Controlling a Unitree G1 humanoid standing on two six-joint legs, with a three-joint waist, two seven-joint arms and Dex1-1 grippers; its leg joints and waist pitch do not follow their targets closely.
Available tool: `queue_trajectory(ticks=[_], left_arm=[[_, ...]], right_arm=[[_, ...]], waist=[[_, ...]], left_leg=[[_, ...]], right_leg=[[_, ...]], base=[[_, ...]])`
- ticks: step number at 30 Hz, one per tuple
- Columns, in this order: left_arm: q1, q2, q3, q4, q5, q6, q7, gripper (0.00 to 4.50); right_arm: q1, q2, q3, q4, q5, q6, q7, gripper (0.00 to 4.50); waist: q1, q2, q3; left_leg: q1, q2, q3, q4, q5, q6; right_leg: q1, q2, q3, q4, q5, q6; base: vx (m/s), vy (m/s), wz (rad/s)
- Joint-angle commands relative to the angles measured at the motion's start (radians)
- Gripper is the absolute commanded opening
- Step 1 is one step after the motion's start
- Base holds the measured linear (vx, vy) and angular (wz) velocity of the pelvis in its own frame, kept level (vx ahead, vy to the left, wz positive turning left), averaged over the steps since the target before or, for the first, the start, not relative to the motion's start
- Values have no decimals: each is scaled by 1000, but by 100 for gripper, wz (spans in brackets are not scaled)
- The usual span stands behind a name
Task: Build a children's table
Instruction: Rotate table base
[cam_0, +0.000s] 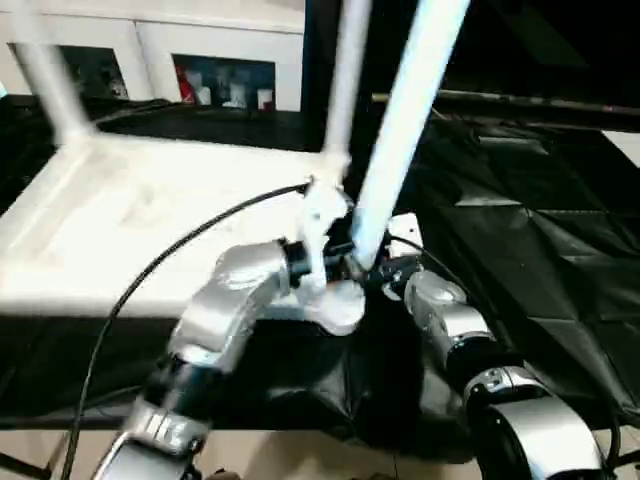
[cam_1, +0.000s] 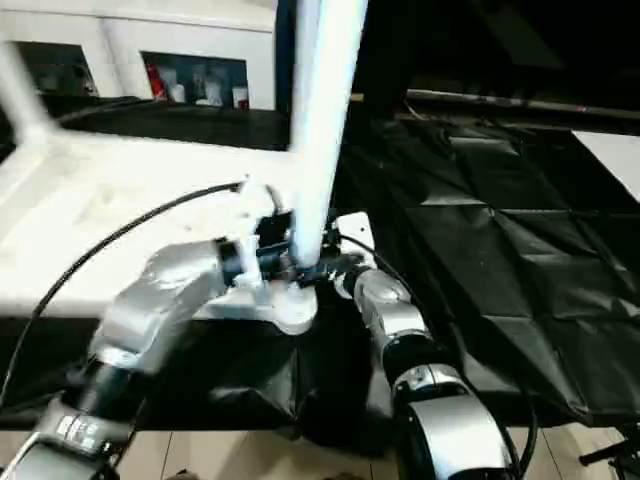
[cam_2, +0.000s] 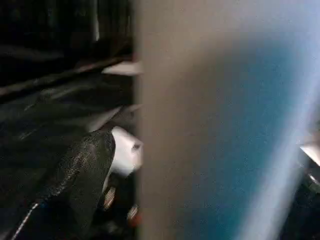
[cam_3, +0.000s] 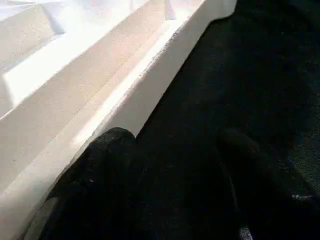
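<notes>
Left pincer (cam_0: 335, 262): fingers spread wide around the base of the long white tapered tubular leg (cam_0: 400, 140), which fills its wrist view beside one black finger (cam_2: 80, 175); whether the fingers bear on the leg cannot be told. Right pincer (cam_3: 170, 165): partly parted, nothing between its fingers, set on the black sheet (cam_0: 540, 250) just beside the rim of the white plastic rectangular tabletop (cam_0: 130, 230).

The tabletop lies underside up on the worktop. The leg stands at its near corner socket (cam_0: 340, 305), leaning slightly away from the tabletop. Two other legs already stand at the far corners.

Judgement: the step in hand is seating this leg. Bring it upright over the socket before pressing down, with the right pincer steadying the tabletop rim against sliding.
</notes>
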Motion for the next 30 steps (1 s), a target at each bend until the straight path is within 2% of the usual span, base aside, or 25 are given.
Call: queue_trajectory(ticks=[1, 4, 6, 8, 9, 10, 11, 12, 14, 16, 17, 19, 20, 22, 27, 30], left_arm=[[2, 19, -10, 1, 21, -14, -6, 447], [19, 52, -8, 4, 23, -34, -50, 447], [20, 56, -9, 7, 23, -41, -58, 447], [32, 125, -25, 25, 21, -64, -156, 447], [32, 125, -25, 25, 21, -64, -156, 447], [34, 157, -32, 31, 18, -62, -199, 447], [33, 175, -35, 38, 22, -65, -216, 421], [25, 207, -42, 63, 42, -90, -240, 421], [16, 237, -49, 93, 59, -112, -270, 414], [7, 255, -57, 123, 78, -143, -289, 379], [2, 262, -62, 141, 86, -160, -299, 376], [-17, 280, -79, 193, 113, -197, -320, 374], [-25, 288, -88, 213, 127, -208, -328, 351], [-45, 303, -110, 266, 160, -244, -344, 331], [-62, 309, -123, 307, 171, -242, -375, 291], [-69, 311, -123, 327, 170, -244, -399, 272]], right_arm=[[-15, -11, -4, -9, 9, -4, 31, 325], [7, -44, -8, -42, 19, 8, 98, 325], [11, -49, -6, -47, 19, 9, 111, 325], [65, -108, 46, -139, 7, 32, 257, 325], [65, -108, 46, -139, 7, 32, 257, 325], [89, -135, 70, -181, 1, 41, 314, 325], [105, -155, 86, -207, -5, 45, 346, 325], [135, -196, 110, -258, -16, 55, 402, 325], [161, -236, 125, -301, -25, 60, 444, 325], [176, -262, 130, -327, -29, 66, 466, 325], [182, -274, 130, -337, -31, 67, 475, 325], [202, -305, 135, -378, -27, 85, 511, 325], [211, -316, 140, -395, -26, 92, 527, 325], [236, -345, 157, -455, -21, 118, 570, 325], [271, -378, 183, -546, -7, 165, 628, 325], [287, -389, 191, -582, -1, 184, 661, 325]], waist=[[11, 10, -77], [15, 11, -76], [19, 11, -77], [23, 9, -76], [27, 9, -73], [26, 9, -74], [27, 9, -73], [27, 8, -72], [28, 9, -72], [30, 9, -71], [28, 7, -70], [31, 10, -69], [32, 8, -70], [33, 8, -71], [38, 7, -73], [41, 6, -71]], left_leg=[[-4, 12, 3, -61, -159, 22], [-1, 13, 6, -59, -146, 37], [-2, 13, 5, -59, -145, 41], [1, 14, 7, -60, -157, 46], [0, 12, 6, -60, -158, 48], [-1, 13, 5, -61, -156, 47], [-1, 12, 5, -61, -158, 47], [0, 12, 5, -62, -171, 42], [2, 12, 4, -63, -181, 36], [1, 12, 2, -64, -192, 29], [1, 12, 4, -64, -195, 28], [1, 11, 3, -64, -201, 25], [2, 11, 3, -64, -200, 28], [1, 11, 3, -63, -190, 33], [1, 14, 3, -61, -174, 37], [1, 15, 4, -62, -194, 33]], right_leg=[[66, -56, 43, -65, -122, -205], [64, -53, 43, -58, -62, -236], [65, -54, 43, -57, -58, -239], [64, -53, 44, -61, -78, -233], [65, -52, 43, -63, -83, -228], [65, -53, 43, -61, -87, -223], [65, -52, 43, -63, -94, -218], [65, -52, 43, -66, -119, -214], [63, -52, 44, -69, -142, -204], [63, -55, 43, -72, -174, -199], [62, -54, 44, -73, -180, -198], [61, -54, 45, -76, -194, -189], [63, -52, 44, -76, -191, -184], [63, -53, 44, -74, -174, -188], [64, -55, 43, -68, -138, -207], [61, -57, 43, -73, -180, -203]], base=[[0, 0, 0], [0, 0, 0], [0, 0, 0], [0, 0, 0], [0, 0, 0], [0, 0, 0], [0, 0, 0], [0, 0, 0], [0, 0, 0], [0, 0, 0], [0, 0, 0], [0, 0, 0], [0, 0, 0], [0, 0, 0], [0, 0, 0], [0, 0, 0]])
